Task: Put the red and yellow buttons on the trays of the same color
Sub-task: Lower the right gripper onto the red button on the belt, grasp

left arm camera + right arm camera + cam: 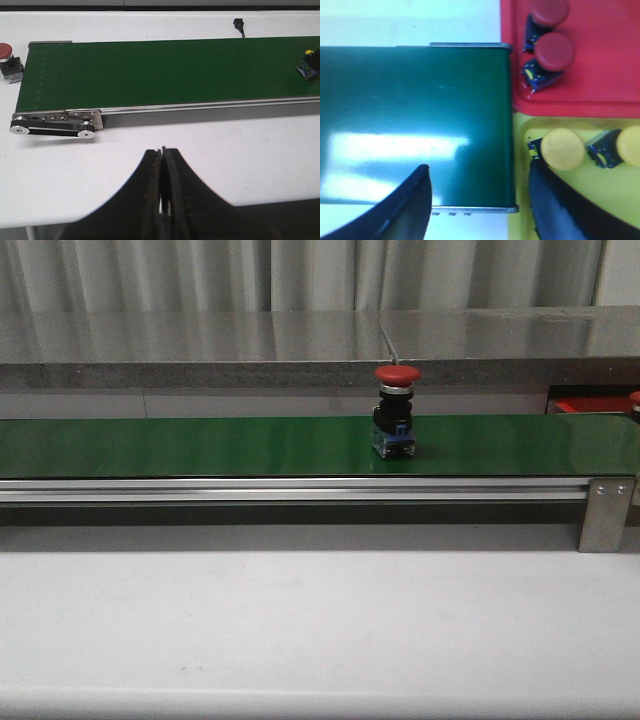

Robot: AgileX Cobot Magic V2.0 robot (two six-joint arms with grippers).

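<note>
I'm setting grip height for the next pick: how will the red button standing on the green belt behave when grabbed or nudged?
The red button stands upright on the green belt, tall over a small base, so a nudge near its cap would probably tip it. The domed cap looks smooth and likely slippery; the blocky black body should grip better. It looks rigid.

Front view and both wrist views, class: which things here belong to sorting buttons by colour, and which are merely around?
Part of the job:
red button on the belt
red tray, two red buttons in it
yellow tray, two yellow buttons in it
right gripper, open
left gripper, shut
green belt

Merely around:
steel counter
black plug
</note>
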